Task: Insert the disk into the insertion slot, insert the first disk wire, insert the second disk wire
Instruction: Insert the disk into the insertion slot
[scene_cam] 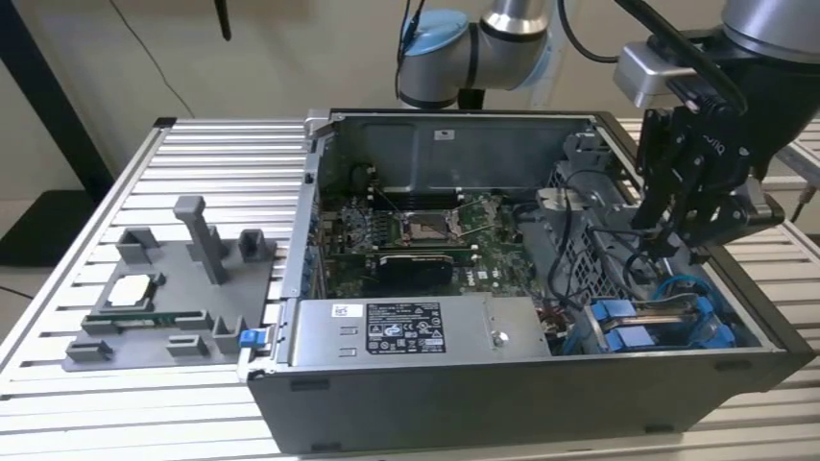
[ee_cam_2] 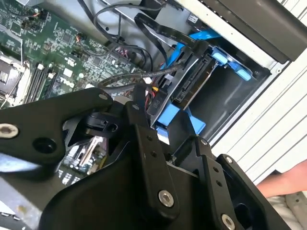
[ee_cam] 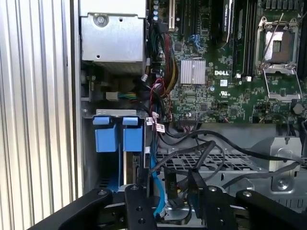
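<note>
Occlusions and crops, single moment.
Exterior view: lower end of the gripper point(scene_cam: 673, 245) sits among cables point(scene_cam: 613, 252) inside the computer case point(scene_cam: 513, 394), contact not discernible; the arm point(scene_cam: 443, 58) runs off the upper edge. Second wrist view: gripper body covers one end of the disk point(ee_cam_2: 192, 84); a person's forearm point(ee_cam_2: 288, 182) is cut by the picture's edge. First wrist view: depth of the insertion slot point(ee_cam: 103, 165) lost in shadow, its near end behind the gripper.

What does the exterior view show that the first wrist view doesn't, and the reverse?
Exterior view: the grey parts tray beside the open computer case, and the arm above it. First wrist view: a close look at the ribbed silver heat sink. Both: the motherboard, the power supply box and the blue-railed drive bay.
</note>
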Tool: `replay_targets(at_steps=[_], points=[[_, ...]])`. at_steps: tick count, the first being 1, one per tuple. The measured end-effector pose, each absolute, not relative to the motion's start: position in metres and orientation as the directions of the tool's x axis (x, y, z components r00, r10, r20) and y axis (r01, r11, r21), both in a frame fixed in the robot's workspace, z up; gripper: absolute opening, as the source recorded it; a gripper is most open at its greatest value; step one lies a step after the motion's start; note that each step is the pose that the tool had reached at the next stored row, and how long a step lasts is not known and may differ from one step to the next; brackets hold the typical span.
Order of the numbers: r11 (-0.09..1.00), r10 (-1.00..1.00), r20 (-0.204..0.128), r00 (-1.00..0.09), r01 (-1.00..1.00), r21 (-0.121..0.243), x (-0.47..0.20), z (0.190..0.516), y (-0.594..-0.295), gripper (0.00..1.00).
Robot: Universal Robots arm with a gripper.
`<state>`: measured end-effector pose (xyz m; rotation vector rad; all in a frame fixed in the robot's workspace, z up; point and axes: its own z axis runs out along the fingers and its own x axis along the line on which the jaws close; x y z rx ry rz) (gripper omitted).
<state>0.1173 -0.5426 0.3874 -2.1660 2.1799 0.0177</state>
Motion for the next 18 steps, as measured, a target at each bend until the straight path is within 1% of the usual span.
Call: replay_targets(at_steps=[9, 12, 18], points=[[-0.002, -0.998, -0.060, 0.006, -0.998, -0.059, 0.1173, 0.3860, -0.5435, 0.00], [-0.002, -0.998, -0.066, 0.006, -0.998, -0.067, 0.1173, 0.3844, -0.5439, 0.00], [-0.001, -0.997, -0.072, 0.006, -0.998, -0.068, 0.1173, 0.3835, -0.5440, 0.00]])
